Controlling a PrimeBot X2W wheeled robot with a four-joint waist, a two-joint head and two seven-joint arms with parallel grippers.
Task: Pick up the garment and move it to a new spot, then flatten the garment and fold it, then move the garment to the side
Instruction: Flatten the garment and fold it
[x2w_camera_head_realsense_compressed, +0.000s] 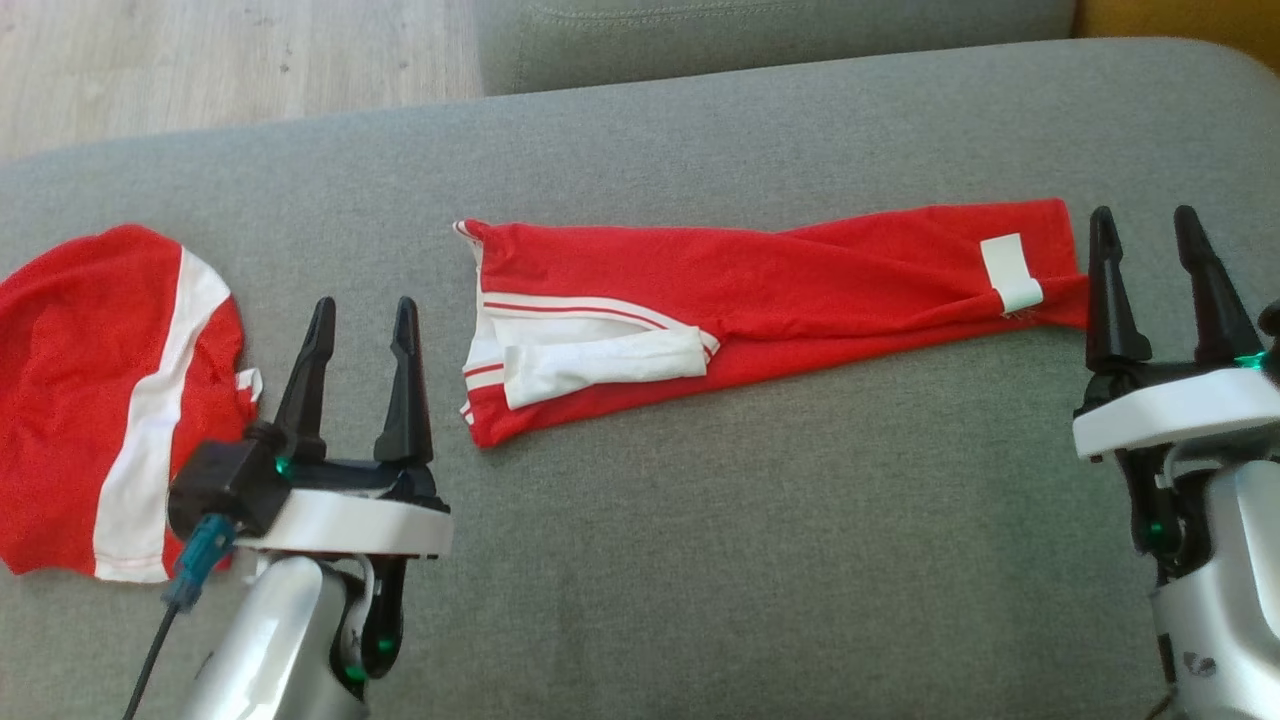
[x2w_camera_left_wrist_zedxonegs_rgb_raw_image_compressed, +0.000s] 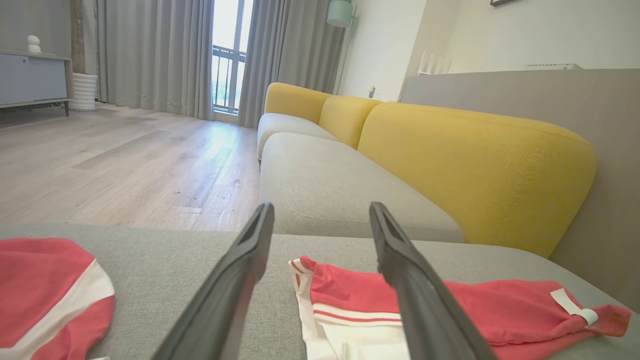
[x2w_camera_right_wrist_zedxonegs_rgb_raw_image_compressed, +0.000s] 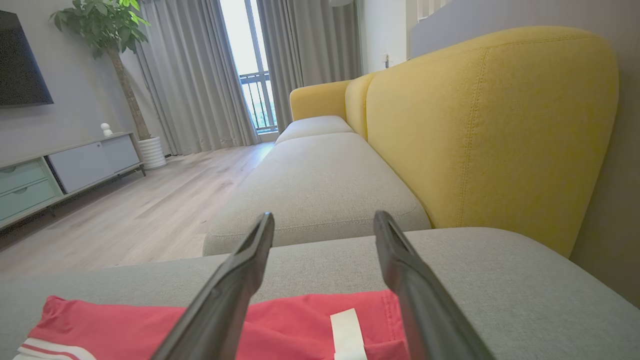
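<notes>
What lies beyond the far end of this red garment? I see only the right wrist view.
Observer: In the head view, a second red garment with a broad white stripe lies crumpled at the left end of the grey cushion, apart from the long red garment.
Operator: And my other arm?
Observer: The left gripper is open between the two garments and holds nothing.
Operator: How does the long one end on that side?
Observer: A white folded part lies on top of it near that end, below two thin red stripes.
</notes>
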